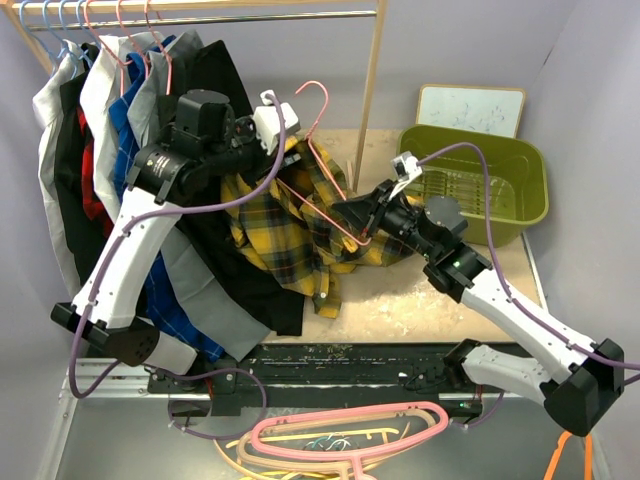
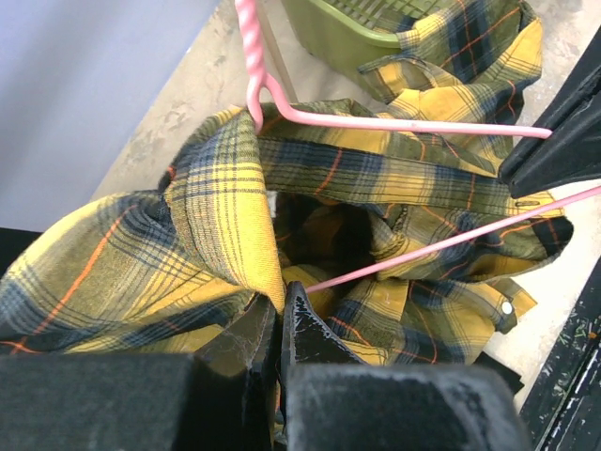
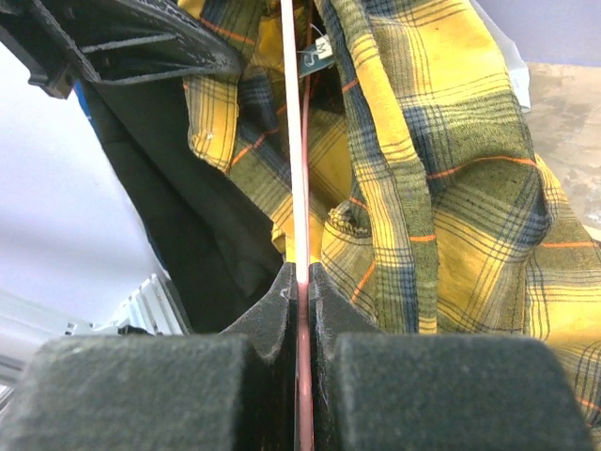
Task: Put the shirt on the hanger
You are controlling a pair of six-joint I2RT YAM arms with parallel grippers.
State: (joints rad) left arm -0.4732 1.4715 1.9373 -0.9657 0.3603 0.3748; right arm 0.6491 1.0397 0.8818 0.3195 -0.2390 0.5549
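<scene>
Now pinching limp, soft shirt point(image 2: 216, 207) with left end effector point(image 2: 280, 324), clamping thin hanger point(image 3: 292, 141) with right end effector point(image 3: 300, 282). Hold cloth close to the wire; expect sagging and slipping.

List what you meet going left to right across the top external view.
Hung garments → left gripper, shut on the shirt → right gripper, shut on the hanger → green bin.

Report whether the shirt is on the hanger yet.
Partly on. The shirt drapes over one side of the hanger at its neck; the other wire arm lies bare outside the cloth.
</scene>
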